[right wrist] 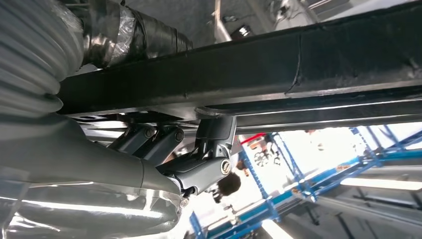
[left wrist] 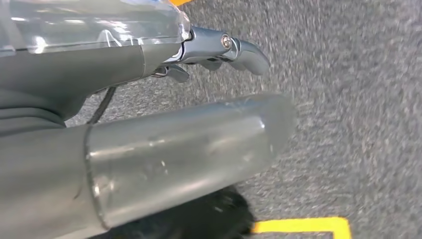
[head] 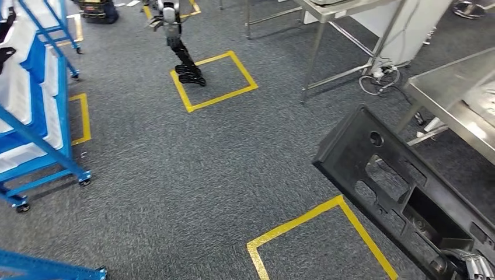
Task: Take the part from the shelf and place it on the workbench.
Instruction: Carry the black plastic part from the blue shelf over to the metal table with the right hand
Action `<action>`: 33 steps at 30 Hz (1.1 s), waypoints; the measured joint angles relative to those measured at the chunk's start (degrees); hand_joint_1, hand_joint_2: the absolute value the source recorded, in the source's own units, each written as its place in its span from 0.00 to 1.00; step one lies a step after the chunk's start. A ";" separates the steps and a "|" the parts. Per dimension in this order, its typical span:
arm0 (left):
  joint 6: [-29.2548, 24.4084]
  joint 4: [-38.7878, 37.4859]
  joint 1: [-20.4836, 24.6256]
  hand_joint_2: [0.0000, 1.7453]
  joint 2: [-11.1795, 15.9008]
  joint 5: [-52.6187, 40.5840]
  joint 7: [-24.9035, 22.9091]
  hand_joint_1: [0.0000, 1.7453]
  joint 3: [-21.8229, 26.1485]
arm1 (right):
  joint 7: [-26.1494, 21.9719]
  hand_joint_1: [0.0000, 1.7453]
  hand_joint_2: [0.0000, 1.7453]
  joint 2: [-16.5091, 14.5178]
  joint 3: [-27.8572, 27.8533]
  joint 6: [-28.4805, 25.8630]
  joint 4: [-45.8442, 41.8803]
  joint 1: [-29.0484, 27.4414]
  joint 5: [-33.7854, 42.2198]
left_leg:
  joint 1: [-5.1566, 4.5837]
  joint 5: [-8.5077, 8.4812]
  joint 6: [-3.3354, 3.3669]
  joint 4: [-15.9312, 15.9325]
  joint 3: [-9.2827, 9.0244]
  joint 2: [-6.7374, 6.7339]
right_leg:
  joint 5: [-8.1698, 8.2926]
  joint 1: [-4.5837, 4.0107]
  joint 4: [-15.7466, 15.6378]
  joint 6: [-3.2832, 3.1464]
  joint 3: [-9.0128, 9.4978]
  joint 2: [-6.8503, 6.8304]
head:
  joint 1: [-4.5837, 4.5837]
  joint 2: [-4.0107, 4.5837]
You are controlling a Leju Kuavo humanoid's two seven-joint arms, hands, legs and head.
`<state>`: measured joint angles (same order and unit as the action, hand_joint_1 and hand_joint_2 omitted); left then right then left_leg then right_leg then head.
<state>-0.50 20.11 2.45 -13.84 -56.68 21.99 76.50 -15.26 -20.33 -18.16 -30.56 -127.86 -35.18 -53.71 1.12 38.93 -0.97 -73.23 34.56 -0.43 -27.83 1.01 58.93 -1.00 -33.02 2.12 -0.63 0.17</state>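
The part is a long black moulded panel (head: 397, 186) with cut-outs, tilted over the carpet at the lower right. My right hand (head: 477, 266) grips its near end at the picture's corner. In the right wrist view the dark fingers (right wrist: 209, 144) curl around the panel's edge (right wrist: 278, 64). A steel workbench (head: 449, 99) stands just beyond the panel at the right. At the left stands the blue shelf (head: 35, 116) on castors, holding white trays. My left hand (left wrist: 129, 62) hangs over the carpet holding nothing, thumb and fingers (left wrist: 239, 47) apart.
Another robot (head: 175, 35) stands in a yellow tape square (head: 213, 81) further ahead. A second tape square (head: 321, 233) lies on the carpet near me. A second steel table (head: 344, 11) and loose cables (head: 379, 79) are at the back right.
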 joint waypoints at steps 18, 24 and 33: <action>0.31 0.13 -0.21 0.00 0.10 -0.36 0.19 0.00 0.26 | 0.02 1.00 1.00 -0.06 1.39 0.98 -0.37 -0.35 -0.28 | -0.15 -9.05 2.73 17.33 -6.66 -3.90 | -2.72 0.74 9.35 3.44 -4.78 -3.07 | -0.28 0.00; 0.11 0.15 0.22 0.00 0.00 -0.43 -0.43 0.00 0.67 | 0.00 1.00 1.00 -0.05 2.31 2.25 -0.42 -0.56 -0.73 | -0.40 -7.71 0.75 16.93 -8.04 -6.94 | -0.05 0.21 -0.08 2.05 0.33 -4.96 | -0.18 0.00; 0.58 0.15 0.00 0.00 -0.04 -1.18 -0.56 0.00 1.37 | -0.01 1.00 1.00 -0.10 3.43 5.05 -0.46 -0.69 -1.58 | 0.07 -3.51 0.26 3.46 -1.09 0.58 | 0.47 0.16 -0.31 0.51 0.12 1.67 | -0.13 0.00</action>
<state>0.08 20.26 2.46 -13.88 -57.85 21.43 77.87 -15.27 -20.44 -14.73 -25.51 -128.32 -35.86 -55.29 1.18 35.42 -0.71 -69.77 33.47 0.15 -27.35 1.17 58.62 -0.48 -32.91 3.79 -0.77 0.17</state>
